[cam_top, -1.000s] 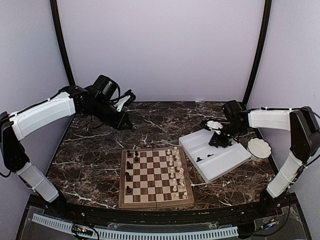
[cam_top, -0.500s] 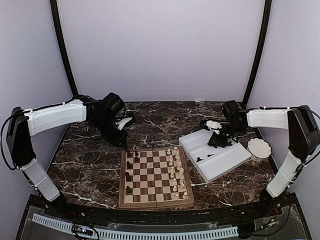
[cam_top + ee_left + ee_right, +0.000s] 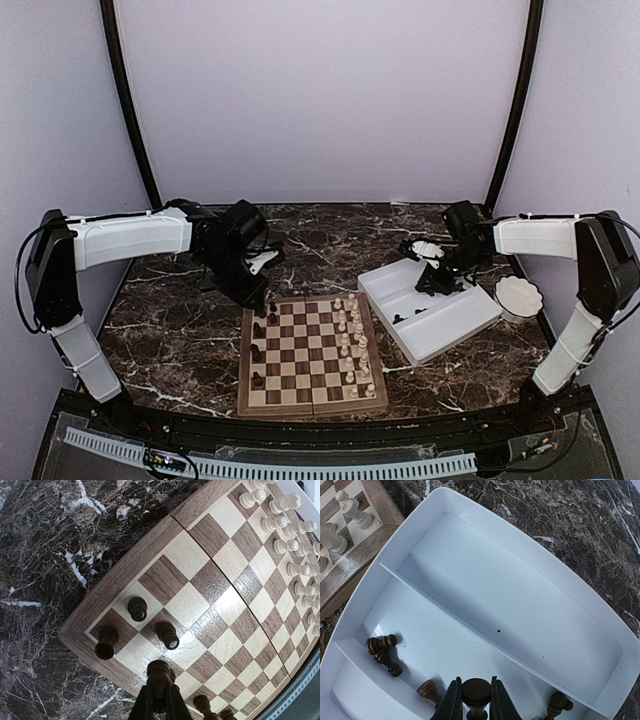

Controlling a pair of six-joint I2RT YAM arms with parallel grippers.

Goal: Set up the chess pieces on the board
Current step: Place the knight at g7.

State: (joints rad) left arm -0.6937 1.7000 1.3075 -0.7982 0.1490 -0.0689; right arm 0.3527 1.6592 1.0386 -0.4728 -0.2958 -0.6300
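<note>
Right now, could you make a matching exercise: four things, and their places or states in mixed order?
1. left gripper
2. right gripper
3. cream-white pieces
4. white bowl

A. standing on the board
B. shut on a dark piece above the white tray
C. on the table beside that tray
D. shut on a dark piece by the board's corner

Pairs: 1-D, 2-B, 3-A, 4-C

My worktop point(image 3: 320, 235) is dark brown marble veined with white. Behind it and on both sides I see plain pale lilac walls point(image 3: 320, 100), evenly lit, with a black pole point(image 3: 123, 100) rising in each back corner. A white slotted strip point(image 3: 270, 467) edges the near side.
</note>
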